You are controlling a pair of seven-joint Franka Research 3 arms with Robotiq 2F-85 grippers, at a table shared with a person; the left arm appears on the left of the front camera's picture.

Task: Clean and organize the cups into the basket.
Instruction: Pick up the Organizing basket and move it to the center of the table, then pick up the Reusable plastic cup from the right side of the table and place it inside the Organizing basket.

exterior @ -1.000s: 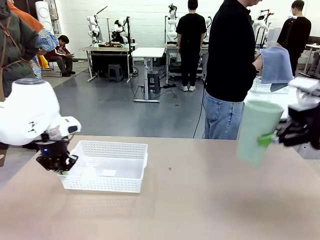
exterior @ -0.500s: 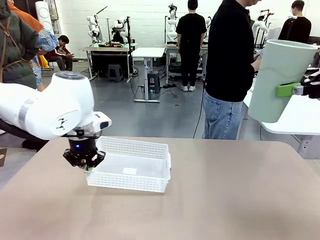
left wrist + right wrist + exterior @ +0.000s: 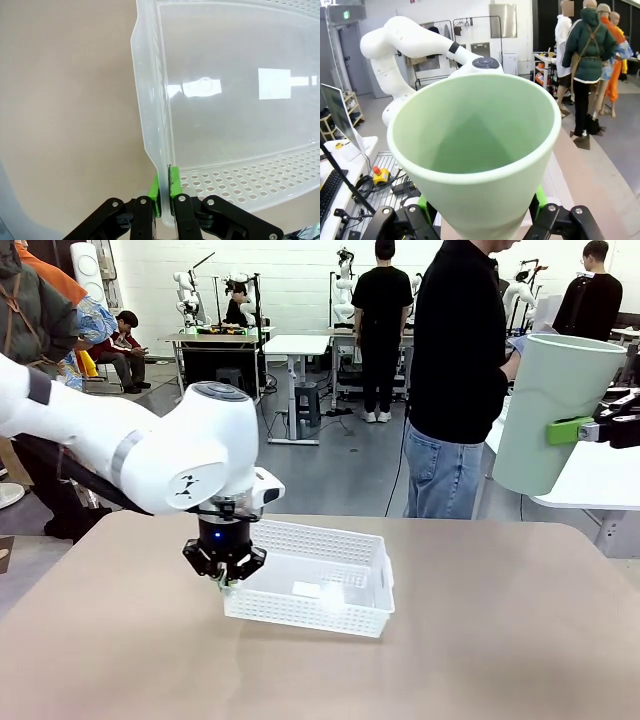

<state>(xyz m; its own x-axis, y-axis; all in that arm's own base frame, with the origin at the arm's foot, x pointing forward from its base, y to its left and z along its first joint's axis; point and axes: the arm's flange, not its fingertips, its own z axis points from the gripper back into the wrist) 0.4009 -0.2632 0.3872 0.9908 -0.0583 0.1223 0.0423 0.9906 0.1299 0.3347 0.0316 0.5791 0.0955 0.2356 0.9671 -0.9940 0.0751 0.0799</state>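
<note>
Now the perforated basket [image 3: 322, 531], rim pinched by the left end effector [image 3: 226, 578], has slid nearer the right end effector's [image 3: 588, 428] held mint-green tumbler [image 3: 552, 390]; shorter drop-in.

**An open lab hall**

You're in a big shared workroom: grey floor [image 3: 220, 455], white wall [image 3: 290, 280], worktables [image 3: 297, 344] far across the room with stools [image 3: 231, 385] beneath. On the left, a desk holds a monitor [image 3: 337, 112] and keyboard, with a red button [image 3: 377, 171] beside it.

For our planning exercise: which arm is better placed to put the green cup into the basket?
Right: right gripper holds the mint green cup aloft; left gripper grips the basket rim.
</note>
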